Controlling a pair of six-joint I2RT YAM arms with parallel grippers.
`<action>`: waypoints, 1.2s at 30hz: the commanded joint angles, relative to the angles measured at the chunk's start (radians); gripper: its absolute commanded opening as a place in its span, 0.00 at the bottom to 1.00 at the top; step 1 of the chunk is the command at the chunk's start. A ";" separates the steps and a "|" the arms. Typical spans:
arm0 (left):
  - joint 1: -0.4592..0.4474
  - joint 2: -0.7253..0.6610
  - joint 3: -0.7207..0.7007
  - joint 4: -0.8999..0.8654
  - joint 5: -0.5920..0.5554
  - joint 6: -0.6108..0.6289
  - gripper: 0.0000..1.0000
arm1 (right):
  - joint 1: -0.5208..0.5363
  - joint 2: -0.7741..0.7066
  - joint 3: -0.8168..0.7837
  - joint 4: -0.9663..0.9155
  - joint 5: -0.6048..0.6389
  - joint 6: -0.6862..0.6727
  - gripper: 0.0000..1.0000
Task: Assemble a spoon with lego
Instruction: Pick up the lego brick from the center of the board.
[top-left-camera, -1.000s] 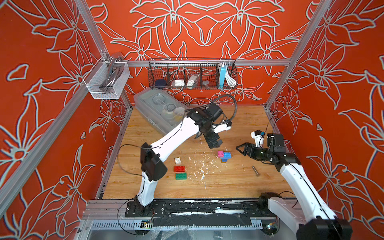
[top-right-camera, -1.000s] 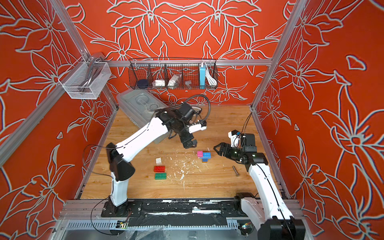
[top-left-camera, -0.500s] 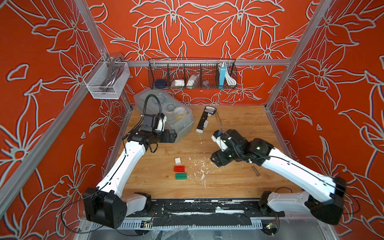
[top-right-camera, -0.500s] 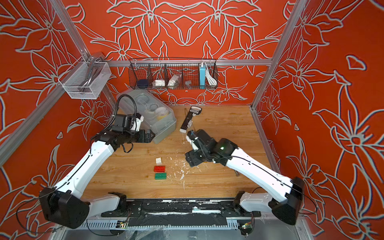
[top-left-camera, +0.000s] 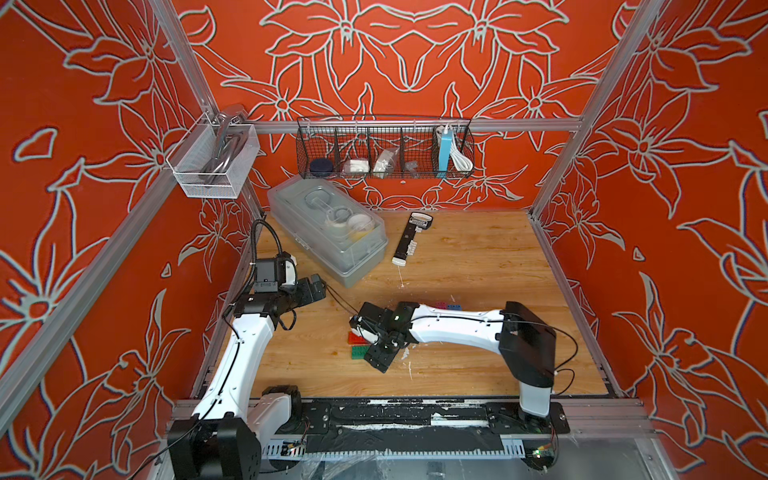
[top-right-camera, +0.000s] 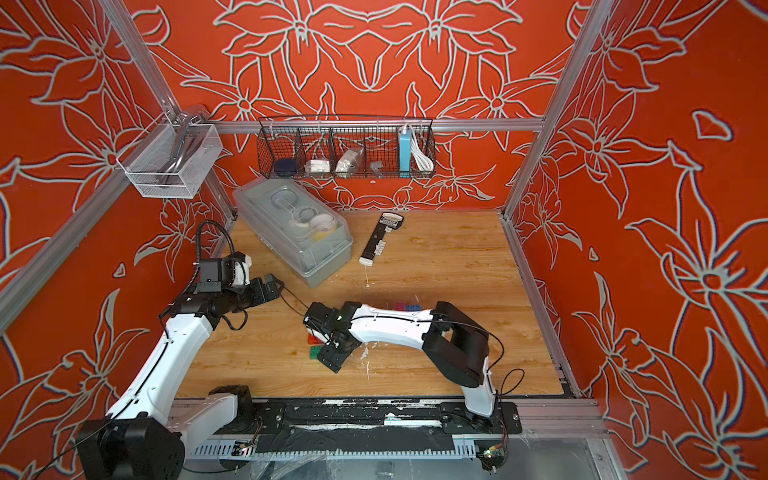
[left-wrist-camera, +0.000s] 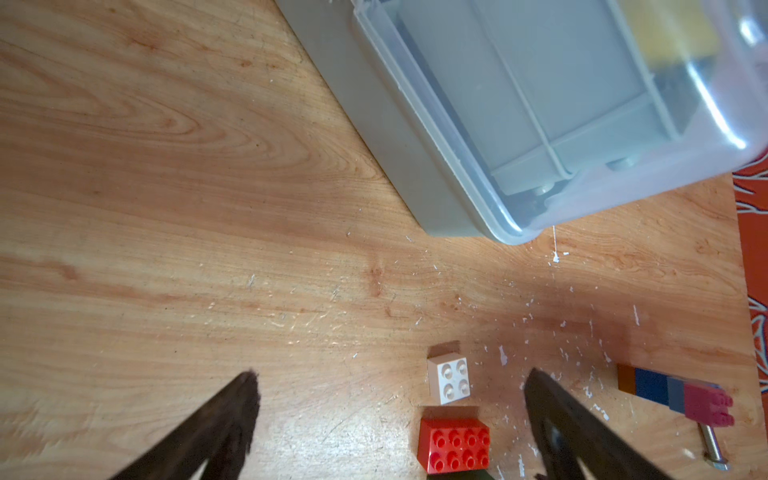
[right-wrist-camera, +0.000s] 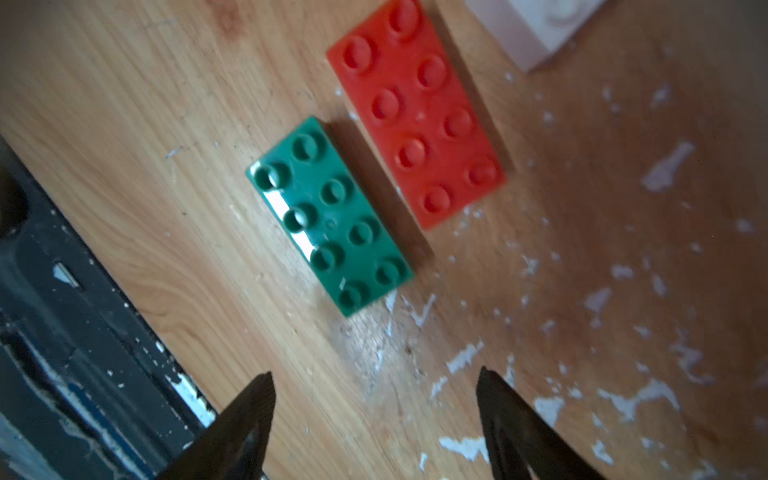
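Right gripper (right-wrist-camera: 374, 382): swung over from pink-blue-brown stack (left-wrist-camera: 673, 397), now above green brick (right-wrist-camera: 330, 216), jaws parted, empty. Green brick: 6 o'clock of red brick (right-wrist-camera: 415, 120). Left gripper (left-wrist-camera: 392, 382): withdrawn, spread, empty. Pickup judged next

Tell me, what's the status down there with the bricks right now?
Left end effector open, empty. Right end effector open, empty, near green brick. Red brick, white brick loose; pink-blue-brown stem apart. Nothing in the way.
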 joint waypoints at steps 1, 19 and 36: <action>0.013 -0.010 -0.002 0.013 0.015 0.001 0.98 | 0.007 0.056 0.074 0.012 -0.007 -0.057 0.79; 0.045 0.005 -0.005 0.018 0.041 0.005 0.98 | 0.028 0.191 0.205 -0.026 -0.002 -0.096 0.49; -0.009 0.043 -0.017 0.060 0.196 0.047 0.98 | 0.015 -0.126 0.020 -0.213 0.172 -0.152 0.21</action>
